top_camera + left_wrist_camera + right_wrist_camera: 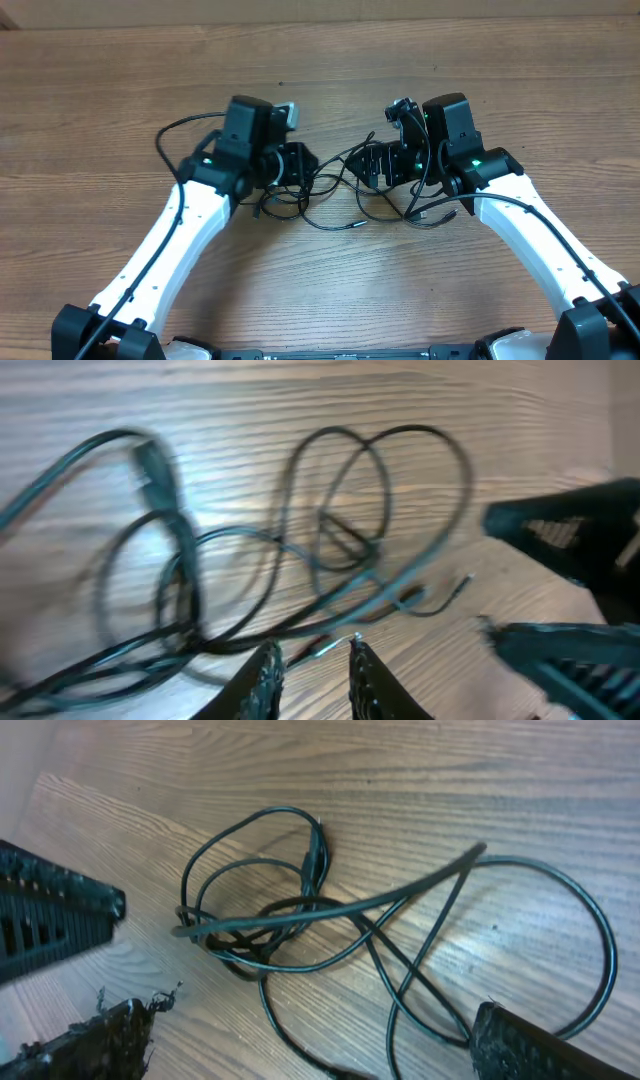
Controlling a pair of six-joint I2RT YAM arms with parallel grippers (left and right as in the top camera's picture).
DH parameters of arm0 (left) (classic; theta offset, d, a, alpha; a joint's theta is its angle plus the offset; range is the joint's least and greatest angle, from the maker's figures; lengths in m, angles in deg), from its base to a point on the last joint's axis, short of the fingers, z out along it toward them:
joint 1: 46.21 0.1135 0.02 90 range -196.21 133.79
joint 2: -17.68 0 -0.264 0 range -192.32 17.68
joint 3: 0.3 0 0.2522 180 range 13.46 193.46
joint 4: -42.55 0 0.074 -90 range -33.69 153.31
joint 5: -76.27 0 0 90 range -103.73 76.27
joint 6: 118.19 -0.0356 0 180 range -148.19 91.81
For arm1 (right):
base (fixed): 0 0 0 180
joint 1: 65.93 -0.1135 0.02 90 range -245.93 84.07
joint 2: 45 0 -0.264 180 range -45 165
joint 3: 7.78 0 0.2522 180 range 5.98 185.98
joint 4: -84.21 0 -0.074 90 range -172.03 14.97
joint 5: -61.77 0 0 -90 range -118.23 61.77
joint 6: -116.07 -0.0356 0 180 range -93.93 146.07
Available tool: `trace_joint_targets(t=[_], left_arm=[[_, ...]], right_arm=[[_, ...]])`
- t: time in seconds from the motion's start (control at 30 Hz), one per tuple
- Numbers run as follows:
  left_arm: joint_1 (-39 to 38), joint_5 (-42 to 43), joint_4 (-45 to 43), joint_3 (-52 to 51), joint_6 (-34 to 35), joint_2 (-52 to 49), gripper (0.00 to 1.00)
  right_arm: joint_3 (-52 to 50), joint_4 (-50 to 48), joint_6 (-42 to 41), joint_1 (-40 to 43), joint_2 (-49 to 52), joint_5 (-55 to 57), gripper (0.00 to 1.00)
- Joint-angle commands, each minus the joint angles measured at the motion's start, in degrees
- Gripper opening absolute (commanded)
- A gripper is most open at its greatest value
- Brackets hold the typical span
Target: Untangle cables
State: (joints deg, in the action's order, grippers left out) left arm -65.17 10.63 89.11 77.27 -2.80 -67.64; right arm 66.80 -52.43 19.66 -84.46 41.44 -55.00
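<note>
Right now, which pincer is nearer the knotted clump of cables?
Left. The left pincer sits right beside the clump; the right pincer stands apart, off to its other side.

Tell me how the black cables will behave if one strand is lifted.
Probably floppy: the cables lie in loose loops on the table. Likely light, being so thin. One strand would probably drag the others, since they cross repeatedly.

1. Robot arms: two, the left arm and the right arm.
2. Grippers: two, one on each arm, the left gripper and the right gripper.
3. Cables: one tangle of thin black cords between the grippers. How many cords make it up cannot be told.
4. Table: one, wooden.
</note>
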Motion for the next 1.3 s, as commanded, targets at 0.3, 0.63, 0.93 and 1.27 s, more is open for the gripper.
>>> trace_joint_targets(t=[0.3,0.63,0.93,1.27], left_arm=[[1.9,-14.5,12.1,0.7,7.3,-0.5,0.42],[1.2,-15.5,11.4,0.7,12.9,-6.0,0.41],[0.9,-13.0,6.3,0.7,13.7,-10.0,0.42],[0.9,-17.1,5.9,0.7,14.1,-10.1,0.48]], right_arm=[[1.0,0.7,0.0,-0.1,0.4,-0.3,1.00],[1.0,0.7,0.0,-0.1,0.4,-0.2,1.00],[1.0,0.7,0.0,-0.1,0.4,-0.2,1.00],[1.0,0.7,0.0,-0.1,0.4,-0.2,1.00]])
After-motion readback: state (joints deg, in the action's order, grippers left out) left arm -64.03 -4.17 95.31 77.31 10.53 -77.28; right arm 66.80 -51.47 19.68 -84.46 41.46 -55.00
